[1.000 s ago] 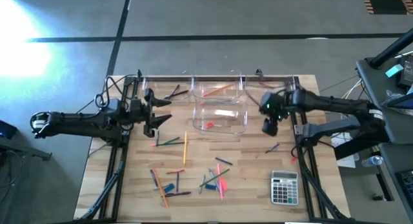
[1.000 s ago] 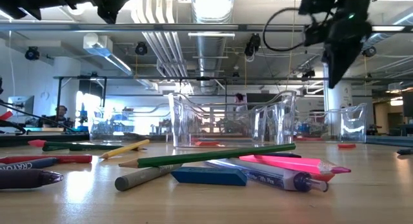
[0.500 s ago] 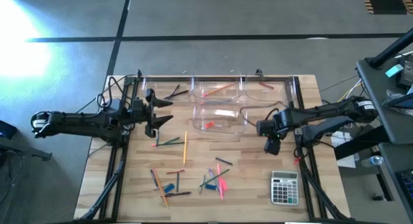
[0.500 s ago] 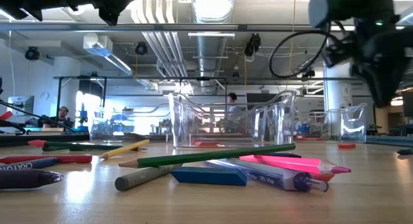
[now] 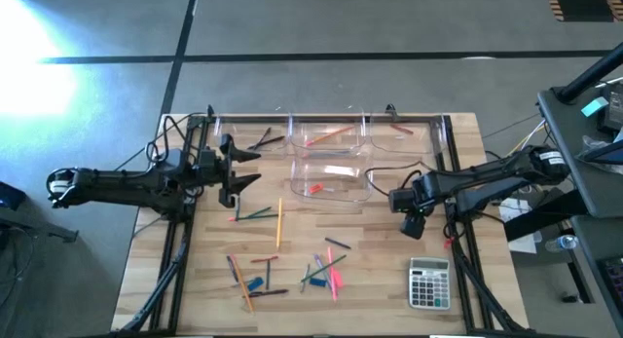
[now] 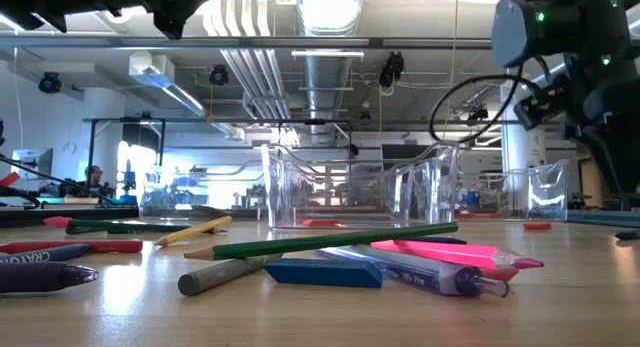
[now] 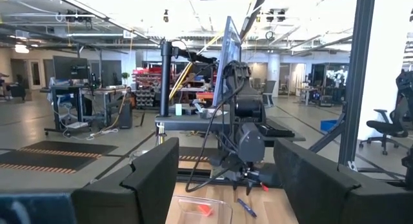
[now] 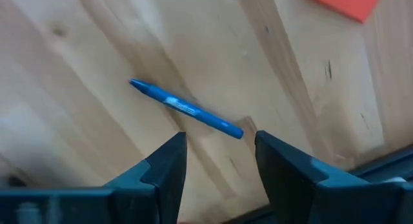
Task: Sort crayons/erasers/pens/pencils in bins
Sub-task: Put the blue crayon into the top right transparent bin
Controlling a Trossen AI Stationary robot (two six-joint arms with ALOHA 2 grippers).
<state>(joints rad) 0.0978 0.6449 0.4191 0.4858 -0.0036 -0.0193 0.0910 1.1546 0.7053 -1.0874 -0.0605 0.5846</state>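
One blue crayon (image 8: 187,110) lies just ahead of right gripper (image 8: 219,161), fingers apart, empty. Risk: crayon sits skewed to jaws; closing may roll it aside.

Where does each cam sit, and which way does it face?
High: overhead, straight down on table; both arms, left pincer, right pincer.
Low: table height, level across pencils to bins; right arm at upper right.
Left wrist: looks across the table at the right arm; own open fingers in the foreground.
Right wrist: down at blue crayon; own open fingers in the foreground.
Shared: left wrist and right wrist both show that crayon.
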